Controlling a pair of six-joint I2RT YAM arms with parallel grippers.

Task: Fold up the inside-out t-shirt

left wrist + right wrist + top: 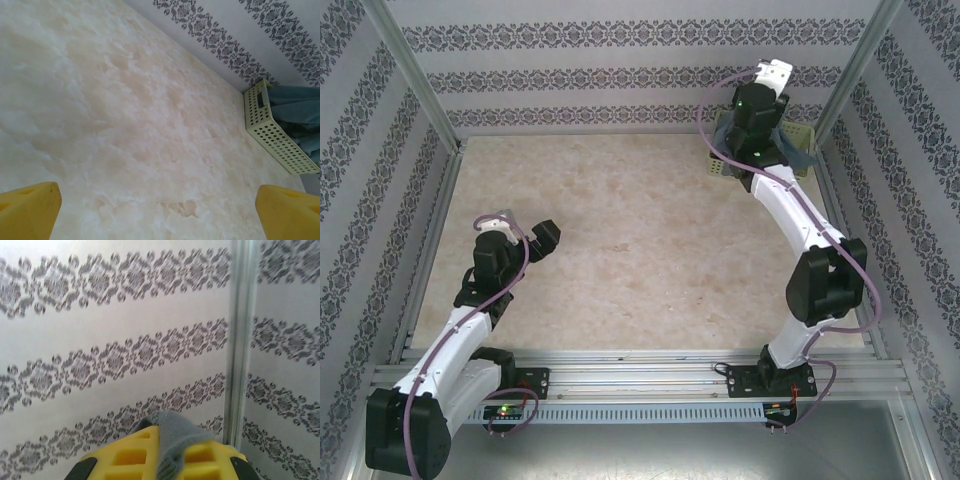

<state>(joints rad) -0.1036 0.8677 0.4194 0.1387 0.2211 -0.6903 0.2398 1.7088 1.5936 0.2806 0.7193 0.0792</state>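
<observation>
Limp, light t-shirt [170, 426]: right jaws pinch a fold, left jaws spread wide and empty; I'd grab hem corners.

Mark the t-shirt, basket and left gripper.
t-shirt [174, 435], right wrist view, fold pinched between the fingers
basket [275, 136], left wrist view, perforated side wall
left gripper [160, 215], left wrist view, midway between open fingertips
</observation>
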